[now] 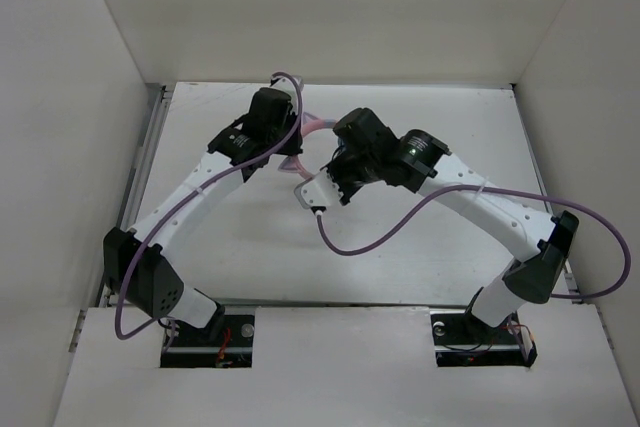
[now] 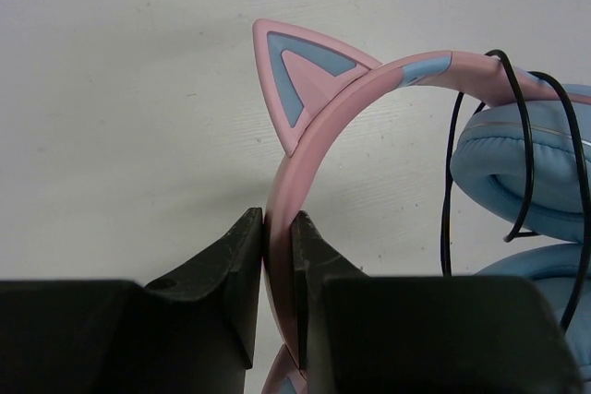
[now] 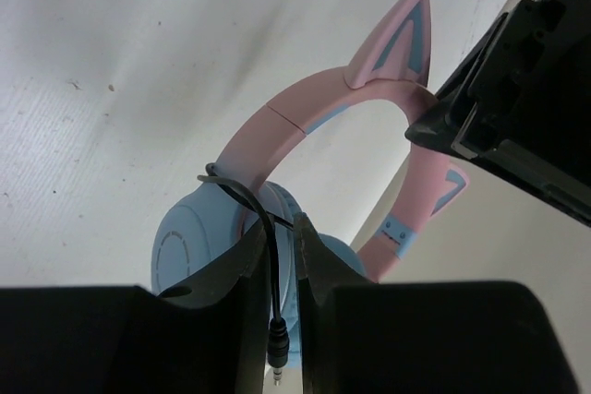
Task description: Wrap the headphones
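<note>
The headphones (image 1: 314,124) sit between the two wrists at the back middle of the table. My left gripper (image 2: 279,219) is shut on the pink headband (image 2: 319,122), just below a cat ear (image 2: 295,71). Light blue ear cups (image 2: 512,173) lie to its right, with the thin black cable (image 2: 524,136) looped over the band. My right gripper (image 3: 276,228) stands slightly open below an ear cup (image 3: 189,246). The cable (image 3: 242,197) crosses the headband (image 3: 277,131) and drops into the gap. Its plug (image 3: 279,350) hangs loose between the jaws.
A thick purple robot cable (image 1: 380,237) sags from the right arm over the white table (image 1: 240,247). White walls (image 1: 60,147) enclose the table on three sides. The left wrist's black body (image 3: 517,108) fills the right wrist view's upper right.
</note>
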Motion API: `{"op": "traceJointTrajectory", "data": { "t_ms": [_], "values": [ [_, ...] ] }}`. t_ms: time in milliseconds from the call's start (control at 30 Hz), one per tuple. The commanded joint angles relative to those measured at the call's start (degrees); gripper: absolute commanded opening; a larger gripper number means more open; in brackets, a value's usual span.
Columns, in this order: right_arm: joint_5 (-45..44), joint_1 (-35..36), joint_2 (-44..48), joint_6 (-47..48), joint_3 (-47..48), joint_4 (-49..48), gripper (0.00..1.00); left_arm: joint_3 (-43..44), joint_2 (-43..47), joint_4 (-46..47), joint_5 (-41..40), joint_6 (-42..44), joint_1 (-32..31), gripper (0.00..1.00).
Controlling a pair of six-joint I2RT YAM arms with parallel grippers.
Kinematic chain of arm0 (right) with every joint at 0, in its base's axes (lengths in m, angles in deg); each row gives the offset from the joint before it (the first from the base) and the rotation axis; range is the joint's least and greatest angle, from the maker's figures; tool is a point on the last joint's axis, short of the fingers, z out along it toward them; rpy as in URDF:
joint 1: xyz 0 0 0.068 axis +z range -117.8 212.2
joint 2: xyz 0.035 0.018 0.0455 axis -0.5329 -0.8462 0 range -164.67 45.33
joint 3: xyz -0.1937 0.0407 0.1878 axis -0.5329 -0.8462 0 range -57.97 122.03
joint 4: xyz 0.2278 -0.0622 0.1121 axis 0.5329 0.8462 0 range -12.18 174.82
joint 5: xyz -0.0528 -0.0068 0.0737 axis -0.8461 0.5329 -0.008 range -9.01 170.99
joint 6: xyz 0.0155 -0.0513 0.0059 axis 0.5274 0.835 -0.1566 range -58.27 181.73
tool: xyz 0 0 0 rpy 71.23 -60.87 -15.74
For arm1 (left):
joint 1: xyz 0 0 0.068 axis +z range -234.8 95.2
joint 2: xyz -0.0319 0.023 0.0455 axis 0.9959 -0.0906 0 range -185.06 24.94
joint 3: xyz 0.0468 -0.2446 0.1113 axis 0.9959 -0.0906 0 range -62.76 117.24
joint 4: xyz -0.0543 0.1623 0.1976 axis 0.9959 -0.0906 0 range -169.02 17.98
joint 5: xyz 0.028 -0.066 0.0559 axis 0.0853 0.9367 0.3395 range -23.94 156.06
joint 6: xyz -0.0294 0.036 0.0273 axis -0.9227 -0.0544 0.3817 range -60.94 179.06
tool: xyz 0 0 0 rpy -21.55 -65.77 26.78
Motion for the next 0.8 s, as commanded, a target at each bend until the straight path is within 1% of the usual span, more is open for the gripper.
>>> {"op": "traceJointTrajectory", "data": {
  "t_ms": [0, 200, 433, 767],
  "values": [
    [3.35, -0.70, 1.18, 0.09, 1.63, 0.88, 0.20, 0.30, 4.12, 3.45, 1.77, -0.08, -1.07, 0.00],
    [4.49, -1.93, 0.56, -0.09, 3.47, 1.14, 0.23, -0.93, 4.47, 3.53, 1.77, 0.62, -1.78, 0.00],
    [7.39, -2.55, 0.12, -0.35, 5.23, 3.86, 0.26, -2.34, 5.08, 3.89, 1.59, 1.68, -2.22, 0.00],
    [9.33, -2.72, -0.58, -0.61, 6.55, 6.41, 0.27, -3.04, 5.79, 4.06, 1.77, 2.12, -3.01, 0.00]
  ]
}}
